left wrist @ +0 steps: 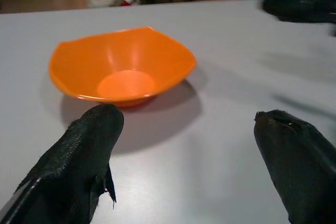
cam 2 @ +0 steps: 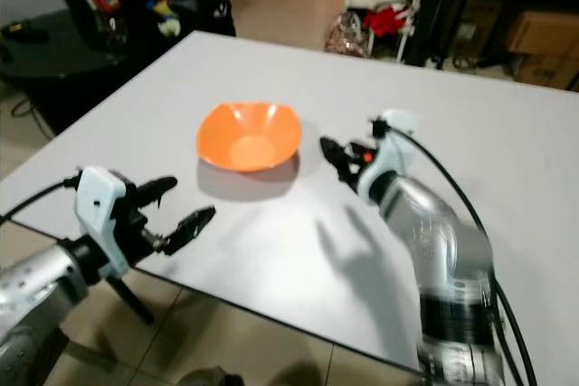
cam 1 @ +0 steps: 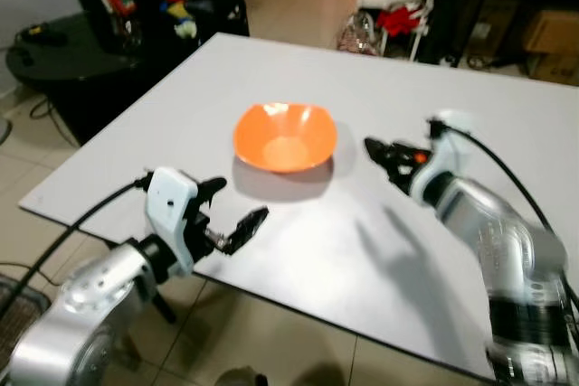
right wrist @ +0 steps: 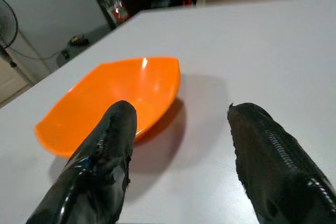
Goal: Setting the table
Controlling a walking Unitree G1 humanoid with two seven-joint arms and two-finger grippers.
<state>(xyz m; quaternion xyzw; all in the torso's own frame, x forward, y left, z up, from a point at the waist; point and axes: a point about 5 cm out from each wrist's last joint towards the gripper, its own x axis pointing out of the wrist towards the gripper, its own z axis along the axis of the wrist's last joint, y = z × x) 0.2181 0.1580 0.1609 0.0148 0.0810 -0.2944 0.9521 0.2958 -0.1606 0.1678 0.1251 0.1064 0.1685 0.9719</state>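
Orange bowl [cam 1: 285,136] between left claw [cam 1: 232,208], right claw [cam 1: 384,156].

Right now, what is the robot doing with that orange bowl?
It isn't holding anything. The orange bowl sits upright and empty on the white table. The left gripper hovers at the near table edge with its fingers spread. The right gripper is beside the bowl, fingers open, not touching it.
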